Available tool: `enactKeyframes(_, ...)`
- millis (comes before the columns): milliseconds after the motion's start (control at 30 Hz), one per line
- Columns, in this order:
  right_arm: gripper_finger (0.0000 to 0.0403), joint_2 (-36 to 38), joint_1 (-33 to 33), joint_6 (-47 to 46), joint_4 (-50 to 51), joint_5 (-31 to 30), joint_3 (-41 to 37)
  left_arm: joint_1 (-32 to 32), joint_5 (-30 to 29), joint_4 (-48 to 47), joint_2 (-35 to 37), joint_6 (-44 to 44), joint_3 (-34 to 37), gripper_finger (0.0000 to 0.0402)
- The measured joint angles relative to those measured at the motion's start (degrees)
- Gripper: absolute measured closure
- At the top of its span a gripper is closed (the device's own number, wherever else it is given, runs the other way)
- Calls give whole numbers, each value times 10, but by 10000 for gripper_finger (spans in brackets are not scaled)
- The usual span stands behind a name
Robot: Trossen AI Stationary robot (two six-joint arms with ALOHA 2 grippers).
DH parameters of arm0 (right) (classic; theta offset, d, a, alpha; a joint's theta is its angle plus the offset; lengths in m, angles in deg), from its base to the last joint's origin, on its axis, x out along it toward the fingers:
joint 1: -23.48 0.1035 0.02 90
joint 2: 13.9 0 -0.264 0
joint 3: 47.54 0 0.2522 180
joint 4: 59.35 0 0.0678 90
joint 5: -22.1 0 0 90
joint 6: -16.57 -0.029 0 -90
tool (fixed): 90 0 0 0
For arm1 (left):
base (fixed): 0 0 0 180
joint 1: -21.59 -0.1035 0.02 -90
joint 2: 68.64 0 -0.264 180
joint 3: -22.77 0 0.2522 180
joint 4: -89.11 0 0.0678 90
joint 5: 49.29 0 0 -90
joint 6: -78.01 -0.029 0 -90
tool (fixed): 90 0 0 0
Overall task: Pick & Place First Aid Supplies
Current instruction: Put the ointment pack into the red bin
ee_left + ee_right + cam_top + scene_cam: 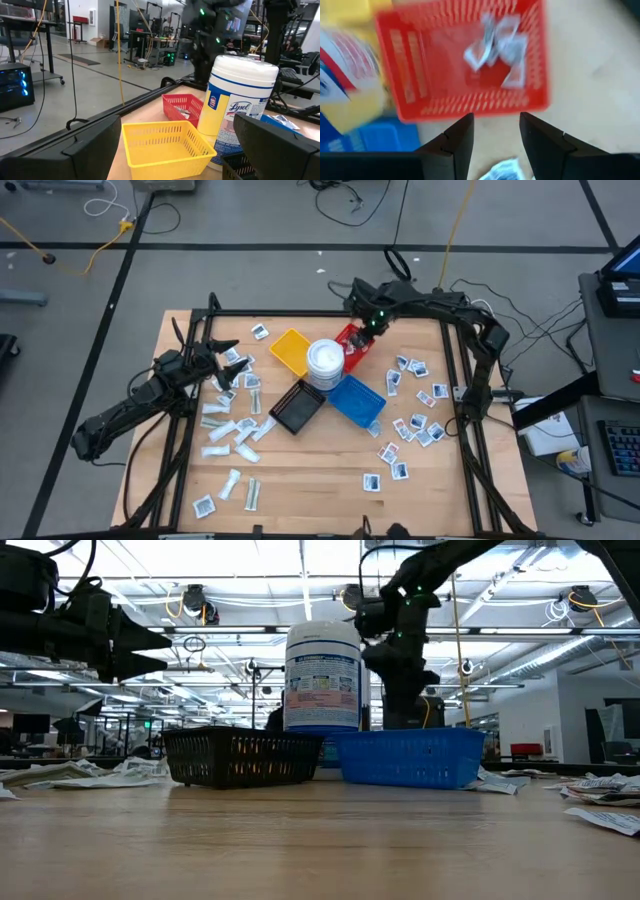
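Observation:
Small white first aid packets lie flat on the wooden table, one scatter on the left [230, 430] and another on the right [415, 425]. The red tray [460, 60] holds several more packets [497, 47]. My right gripper [496, 122] hangs above the red tray's near edge, pointing steeply down, open, with nothing between its fingers. Below it on the table lies one packet [502, 170]. My left gripper [225, 365] waits level over the table's left part, open and empty, facing the yellow tray [165, 142].
The yellow tray [290, 350], red tray [352, 345], blue tray [357, 400] and black tray [297, 408] ring a tall white tub [325, 363] at the table's middle. A black frame [460, 395] runs along the table's edges.

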Motion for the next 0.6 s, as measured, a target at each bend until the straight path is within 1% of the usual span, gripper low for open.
enactKeyframes(133, 252, 61, 25, -24, -21, 1, -91, 0, 0, 0, 0, 0, 0, 9)
enactKeyframes(400, 253, 224, 65, -85, -39, 2, -300, 0, 0, 0, 0, 0, 0, 9)
enactKeyframes(500, 254, 278, 72, -104, -29, 1, -361, 0, 0, 0, 0, 0, 0, 9)
enactKeyframes(600, 254, 325, 75, -117, -8, 1, -404, 0, 0, 0, 0, 0, 0, 9)
